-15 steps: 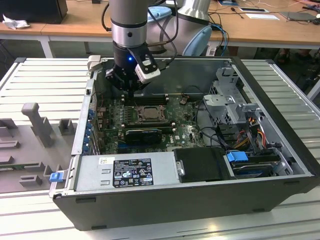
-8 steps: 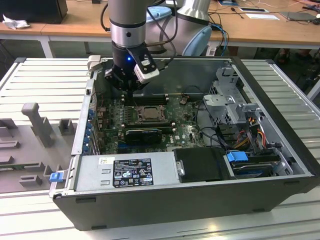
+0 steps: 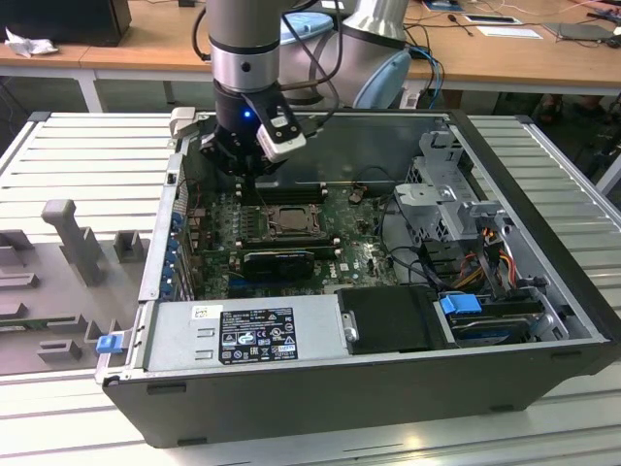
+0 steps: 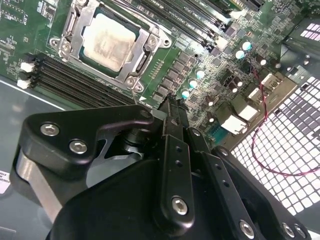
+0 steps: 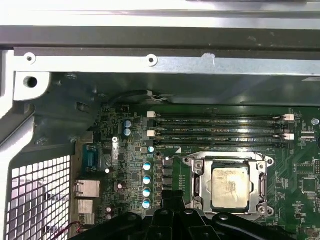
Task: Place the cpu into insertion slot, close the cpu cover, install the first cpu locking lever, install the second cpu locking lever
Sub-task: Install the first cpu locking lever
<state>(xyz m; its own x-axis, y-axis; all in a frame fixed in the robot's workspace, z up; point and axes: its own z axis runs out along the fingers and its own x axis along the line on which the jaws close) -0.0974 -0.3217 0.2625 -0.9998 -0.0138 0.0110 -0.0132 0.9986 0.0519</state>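
The cpu (image 4: 107,41) (image 5: 230,187) lies flat in the insertion slot (image 3: 282,220), its pale metal face up. The cpu cover (image 4: 145,31) (image 5: 199,172) is down around it as a metal frame. Thin lever wires run along two sides of the frame; whether they are latched I cannot tell. My gripper (image 3: 255,181) (image 4: 170,102) (image 5: 172,201) hovers over the board beside the socket, above the memory slots (image 5: 220,127) and toward the case's back wall. Its fingers are shut with nothing between them.
The open computer case (image 3: 543,194) stands on a slatted metal table (image 3: 87,155). A power supply (image 3: 252,332) and a black drive bay (image 3: 393,318) fill the near side. Drive cages and cables (image 3: 466,233) sit at the exterior view's right. A perforated back panel (image 4: 300,150) is close to the gripper.
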